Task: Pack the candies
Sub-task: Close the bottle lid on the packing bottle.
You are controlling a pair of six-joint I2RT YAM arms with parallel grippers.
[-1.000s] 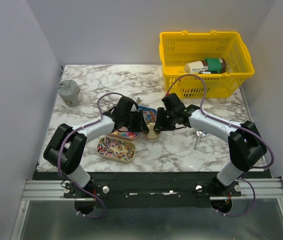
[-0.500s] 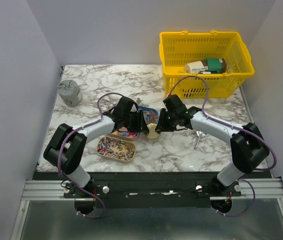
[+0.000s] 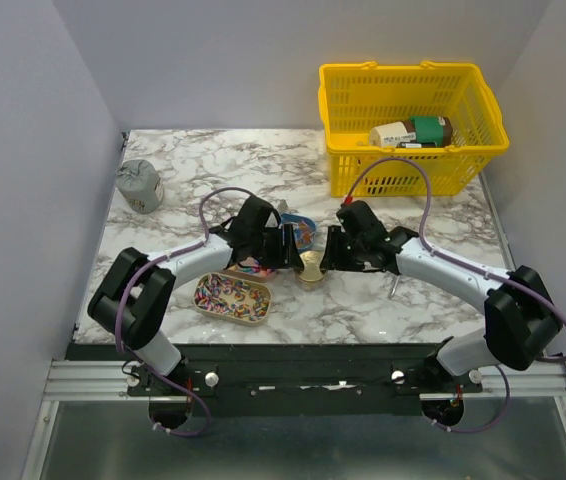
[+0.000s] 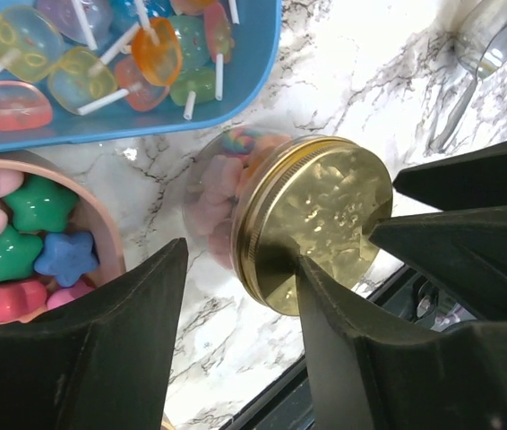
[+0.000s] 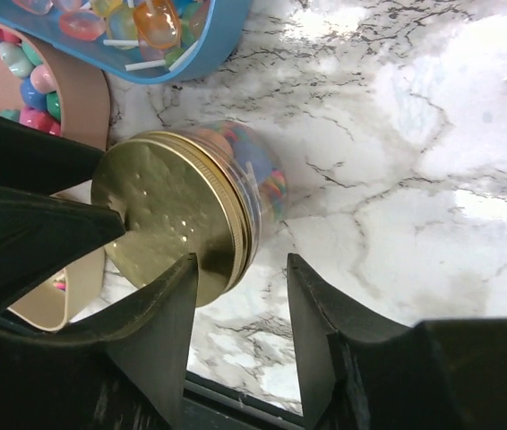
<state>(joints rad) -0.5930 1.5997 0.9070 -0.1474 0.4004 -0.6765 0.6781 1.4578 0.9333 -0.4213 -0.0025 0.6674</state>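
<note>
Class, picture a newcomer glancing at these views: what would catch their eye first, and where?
The gold-lidded jar of candies at the table's centre, with the left tool and right tool either side. Next, the yellow basket at the far right corner, and the blue tray of lollipops behind the jar.

This is a robotics lab test cell. Plain grey panels [image 3: 23, 150] box in a marble-print tabletop [image 3: 363, 300] at 9, 12 and 3 o'clock. A cabled left arm [image 3: 188, 258] and right arm [image 3: 443, 268] rise from an aluminium rail [image 3: 93, 375] at 6 o'clock. A yellow shopping basket [image 3: 413, 120] at 1 o'clock and a dish of candies [image 3: 233, 297] near centre look like staged props.
</note>
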